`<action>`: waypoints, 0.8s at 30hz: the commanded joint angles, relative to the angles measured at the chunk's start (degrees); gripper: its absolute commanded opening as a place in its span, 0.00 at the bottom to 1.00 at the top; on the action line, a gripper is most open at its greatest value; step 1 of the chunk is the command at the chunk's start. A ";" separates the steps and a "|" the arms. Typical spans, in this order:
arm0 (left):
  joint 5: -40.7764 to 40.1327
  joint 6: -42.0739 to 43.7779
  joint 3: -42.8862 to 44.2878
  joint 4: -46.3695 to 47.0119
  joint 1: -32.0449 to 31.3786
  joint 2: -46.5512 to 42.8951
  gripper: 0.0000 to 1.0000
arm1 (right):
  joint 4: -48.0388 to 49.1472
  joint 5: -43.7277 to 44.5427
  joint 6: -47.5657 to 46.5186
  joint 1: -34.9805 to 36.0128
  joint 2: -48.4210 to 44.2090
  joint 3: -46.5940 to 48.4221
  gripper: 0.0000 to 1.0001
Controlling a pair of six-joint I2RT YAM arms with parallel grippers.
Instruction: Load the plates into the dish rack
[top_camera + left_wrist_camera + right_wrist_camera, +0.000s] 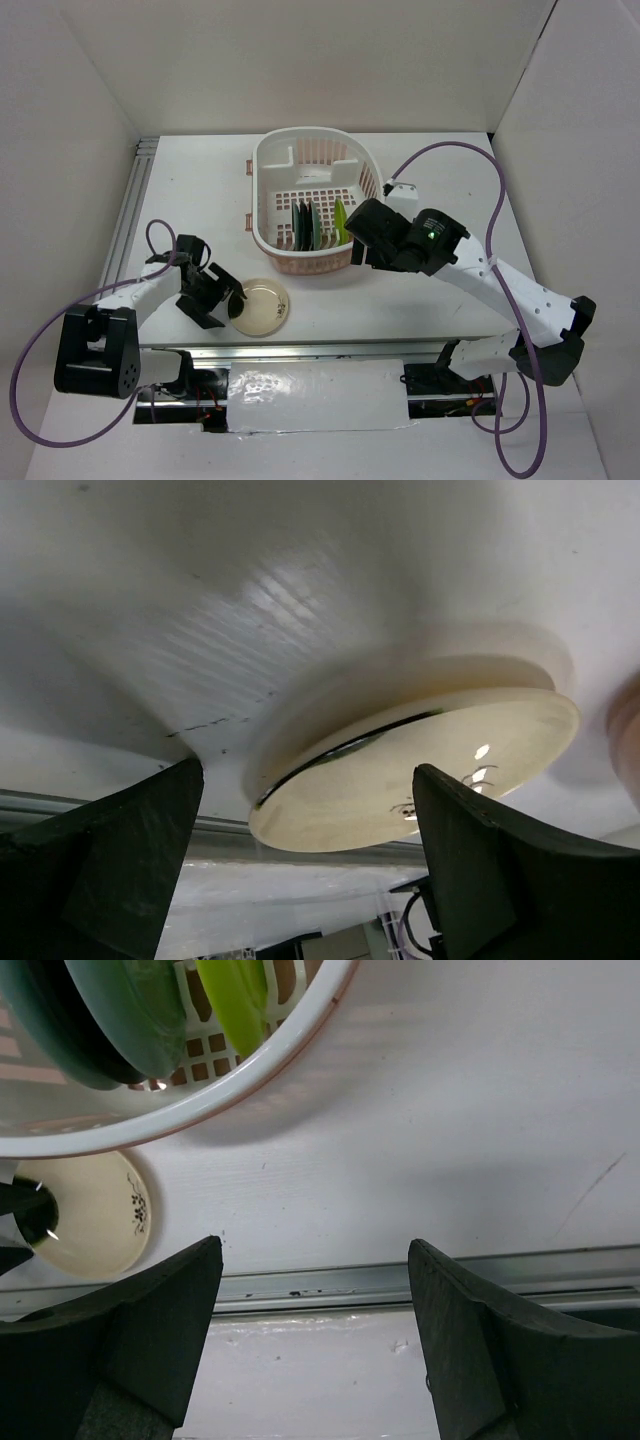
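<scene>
- the left pincer (228, 300) is standing with its jaws wide apart, gripping nothing.
- the tan plate (266, 307) is lying flat on the table (200, 180), right at the tips of the left pincer; in the left wrist view the plate (420, 770) is sitting between the two fingers (120, 860).
- one dark fingertip is overlapping the near rim of the tan plate (90, 1215); whether it is touching the rim cannot be told.
- the right pincer (358, 245) is hanging with its jaws apart and holding nothing, its tips (315, 1330) pointing at bare table.
- the dish rack (265, 170) is sitting just beyond the right pincer, its rim (200, 1110) close to the fingertips.
- the teal plates (130, 1010) and the lime-green plate (235, 1000) are standing on edge inside the rack, at the wall nearest the right pincer.
- the tan plate is lying outside the rack, between the two pincers.
</scene>
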 commanded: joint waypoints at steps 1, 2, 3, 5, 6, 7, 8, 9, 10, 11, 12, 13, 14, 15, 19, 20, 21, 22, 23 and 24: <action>-0.67 -1.00 -2.97 7.19 -0.25 2.48 0.99 | 1.39 0.55 1.11 -0.47 -3.06 -0.78 0.82; -0.24 -1.17 -3.67 8.33 -0.25 2.92 0.99 | 1.48 0.73 1.03 -0.64 -3.15 -1.31 0.82; 0.46 -0.91 -5.07 9.91 -0.42 2.75 0.95 | 1.39 0.82 0.94 -1.08 -3.59 -1.66 0.82; 0.38 -1.35 -5.52 10.80 -0.77 1.53 0.93 | 1.39 0.82 0.85 -1.26 -3.68 -1.93 0.82; 0.47 -1.52 -6.05 11.41 -0.87 -0.39 0.87 | 1.65 0.82 0.59 -1.61 -4.03 -2.10 0.82; 0.47 -2.13 -6.92 11.68 -0.87 -1.46 0.84 | 2.01 0.73 0.41 -1.79 -4.12 -2.28 0.82; 0.55 -2.40 -7.36 11.60 -0.87 -2.25 0.79 | 2.10 0.73 0.41 -1.87 -4.12 -2.28 0.82; 0.56 -2.67 -7.72 11.60 -0.78 -3.13 0.77 | 1.92 0.73 0.41 -1.96 -4.12 -2.28 0.82; 0.56 -2.58 -8.07 11.77 -0.78 -4.36 0.75 | 2.18 0.64 0.41 -2.14 -4.12 -2.37 0.82; 0.47 -2.41 -8.07 11.60 -0.78 -4.63 0.69 | 2.18 0.56 0.41 -2.05 -4.12 -2.46 0.82; -0.23 -2.40 -7.90 11.25 -0.78 -4.98 0.66 | 2.10 0.55 0.41 -2.05 -4.12 -2.46 0.82; -0.50 -2.06 -7.55 10.46 -0.78 -4.98 0.63 | 2.10 0.73 0.41 -2.05 -4.03 -2.54 0.82; -0.85 -1.97 -7.28 10.02 -0.87 -4.81 0.52 | 2.10 0.73 0.67 -2.05 -4.21 -2.63 0.82; -1.20 -1.79 -6.93 9.58 -0.78 -4.55 0.44 | 2.10 0.82 0.59 -2.05 -4.21 -2.72 0.82; -1.82 -1.09 -5.87 8.00 -0.87 -4.46 0.13 | 1.75 1.08 1.02 -2.14 -4.47 -2.46 0.82; -1.73 -1.00 -5.70 7.38 -0.78 -4.72 0.07 | 1.66 0.99 1.02 -2.14 -4.47 -2.37 0.82; -2.08 -0.56 -5.09 7.03 -0.87 -5.16 0.02 | 1.31 0.99 1.20 -2.14 -4.56 -2.37 0.82; -2.08 -0.30 -4.91 6.59 -0.78 -5.33 0.00 | 1.13 0.99 1.37 -2.23 -4.56 -2.28 0.82; -2.43 -0.03 -4.56 5.54 -0.78 -6.29 0.00 | 0.78 0.99 1.38 -2.14 -4.56 -2.28 0.82; -3.22 0.49 -4.03 4.92 -0.78 -6.91 0.00 | 0.78 1.08 1.55 -2.14 -4.65 -2.46 0.82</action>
